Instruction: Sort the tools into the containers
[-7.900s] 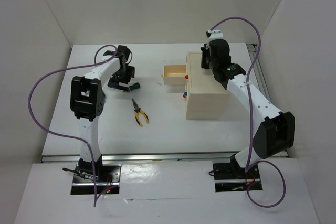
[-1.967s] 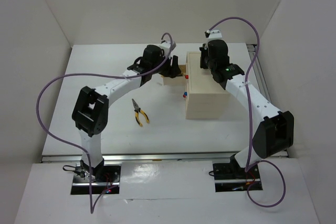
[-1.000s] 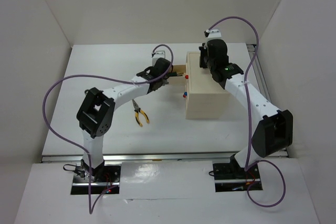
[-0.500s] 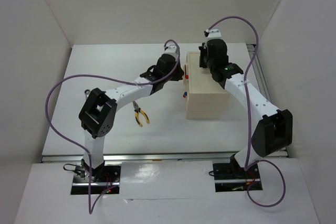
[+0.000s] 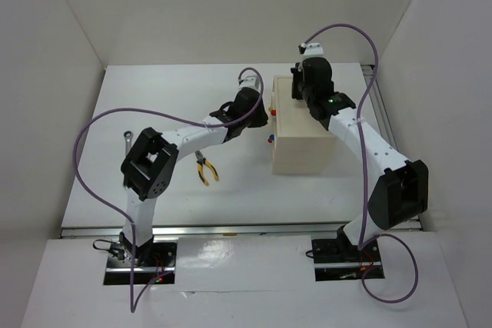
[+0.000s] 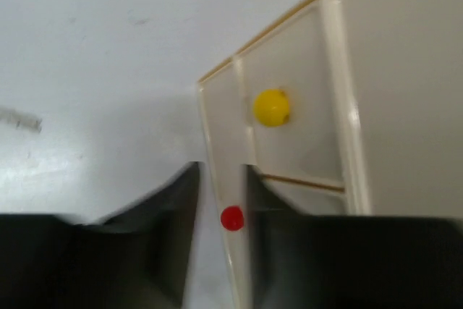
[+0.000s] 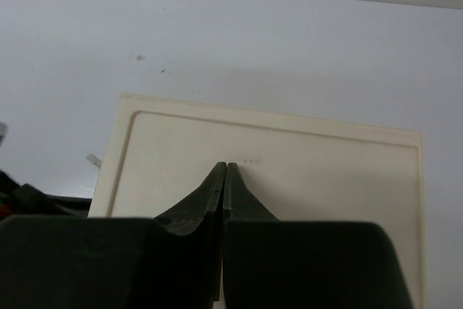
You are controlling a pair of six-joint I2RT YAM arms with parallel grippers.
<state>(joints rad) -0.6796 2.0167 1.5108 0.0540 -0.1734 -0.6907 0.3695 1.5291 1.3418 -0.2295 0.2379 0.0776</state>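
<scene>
Nearest, on the desk (image 5: 254, 182): one pair of yellow-black pliers (image 5: 204, 168), lying loose. Farther left, one small silver piece, probably a wrench (image 5: 127, 137). Beyond, one beige box (image 5: 307, 140), drawers (image 6: 307, 135) shut, contents hidden. Two knobs seen close: red knob (image 6: 231, 218) between the parted fingers of the left tool (image 6: 221, 170), yellow knob (image 6: 271, 107) just beyond. Farthest, right tool (image 7: 224, 175) pinched together over the box top.

Bright, even overhead light; soft shadows on the table (image 5: 254, 182). Glare streaks the ledge (image 5: 246, 247) at six o'clock. Left wrist view blurs the box (image 6: 376, 70).
</scene>
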